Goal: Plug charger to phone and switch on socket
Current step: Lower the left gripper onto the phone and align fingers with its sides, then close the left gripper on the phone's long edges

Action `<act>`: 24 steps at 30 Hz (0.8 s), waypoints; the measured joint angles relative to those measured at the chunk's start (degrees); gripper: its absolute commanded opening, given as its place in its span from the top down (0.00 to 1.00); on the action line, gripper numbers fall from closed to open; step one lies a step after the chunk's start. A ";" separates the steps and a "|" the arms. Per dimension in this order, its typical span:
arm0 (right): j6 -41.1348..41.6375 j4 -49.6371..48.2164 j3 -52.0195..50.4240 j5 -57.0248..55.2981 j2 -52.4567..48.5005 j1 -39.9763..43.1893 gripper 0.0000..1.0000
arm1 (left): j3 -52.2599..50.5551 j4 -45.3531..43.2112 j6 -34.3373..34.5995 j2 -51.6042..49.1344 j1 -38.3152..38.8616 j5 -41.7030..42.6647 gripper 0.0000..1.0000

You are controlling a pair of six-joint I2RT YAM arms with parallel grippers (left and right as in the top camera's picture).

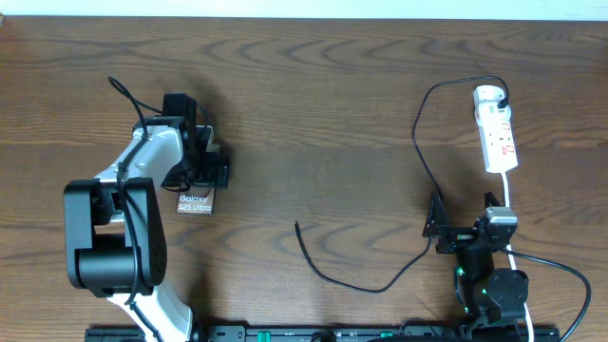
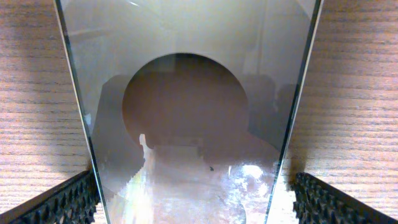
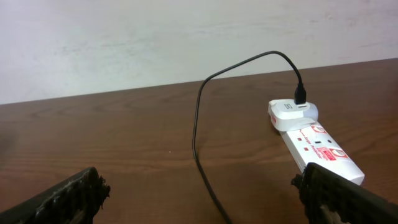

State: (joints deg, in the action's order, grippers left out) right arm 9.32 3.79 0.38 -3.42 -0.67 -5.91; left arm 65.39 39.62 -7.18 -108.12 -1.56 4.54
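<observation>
Charger [image 3: 194, 130] lay loose on the desk [image 1: 313, 114] as a thin black cable. Its free connector [image 1: 297, 226] rested near the desk's middle, toward the near edge, touching nothing and well apart from the phone [image 1: 195, 202]. From there the cable curved right along the near side and passed close by the right gripper [image 3: 199, 177]. It then ran toward the far edge and looped over to the socket [image 1: 498, 138], where its other end sat in a white block [image 3: 292, 113] at the socket's far tip.

The socket lay near the desk's right edge, lengthwise from far to near. Its white cord [image 1: 506, 185] trailed toward the near edge, past the right gripper. Whether its switch was on could not be told.

The phone lay flat on the left half of the desk, lettering up, partly under the left gripper [image 2: 196, 199]. In the left wrist view its glossy face with a round patch filled the frame. The left jaws were spread, one finger on each side of the phone and not pinching it.

The right gripper was raised above the desk near the near right corner, facing the socket. Its jaws were spread wide with nothing between them.
</observation>
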 measured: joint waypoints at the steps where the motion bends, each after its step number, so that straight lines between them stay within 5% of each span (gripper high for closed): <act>1: 0.00 0.00 0.00 -0.02 0.00 0.00 0.01 | -0.02 0.00 -0.20 0.02 -0.22 0.20 0.02; 24: 0.02 0.00 0.00 -0.02 0.00 0.00 0.01 | -0.02 -0.02 0.24 0.13 -0.70 -0.09 0.02</act>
State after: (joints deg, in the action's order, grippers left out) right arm 9.34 3.79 0.38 -3.44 -0.67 -5.91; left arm 65.36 39.59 -6.94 -107.98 -2.26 4.45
